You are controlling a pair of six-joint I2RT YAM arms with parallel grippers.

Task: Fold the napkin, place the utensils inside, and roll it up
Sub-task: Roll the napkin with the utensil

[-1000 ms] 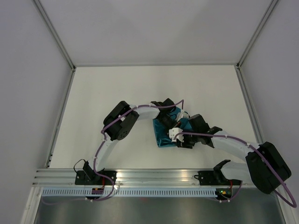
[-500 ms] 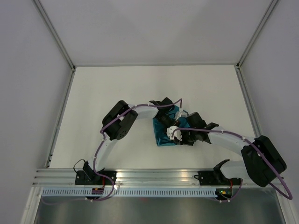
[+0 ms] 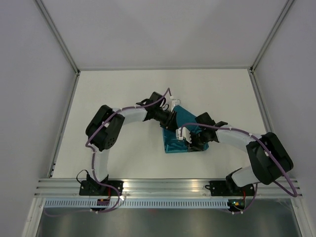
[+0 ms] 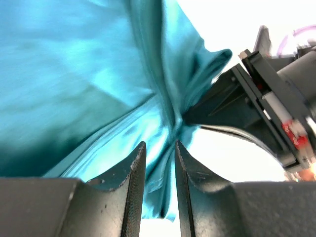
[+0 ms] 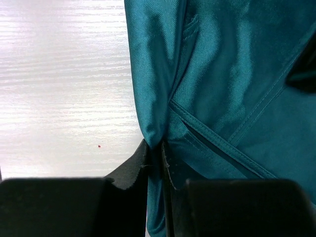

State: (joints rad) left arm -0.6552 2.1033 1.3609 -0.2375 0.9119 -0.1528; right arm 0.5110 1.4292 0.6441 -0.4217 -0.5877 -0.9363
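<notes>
The dark teal napkin (image 3: pixel 183 118) lies bunched in folds at the middle of the white table. My left gripper (image 3: pixel 172 120) is at its far left edge. In the left wrist view the left gripper (image 4: pixel 160 144) is open, its jaws a finger-width apart, with a loose fold of the napkin (image 4: pixel 74 74) in the gap and beyond. My right gripper (image 3: pixel 194 142) is at the napkin's near right side. In the right wrist view it (image 5: pixel 156 145) is shut on a vertical fold of the napkin (image 5: pixel 222 74). The utensils are out of view.
The white table (image 3: pixel 113 89) is walled by grey panels with metal frame posts at the back corners (image 3: pixel 77 72). An aluminium rail (image 3: pixel 163 186) carrying both arm bases runs along the near edge. The right arm's black wrist (image 4: pixel 256 108) shows close by in the left wrist view.
My left gripper has opened and shifted back and left, its elbow swinging out to the left. The right gripper has closed on a napkin fold. More teal cloth now shows at the back.
</notes>
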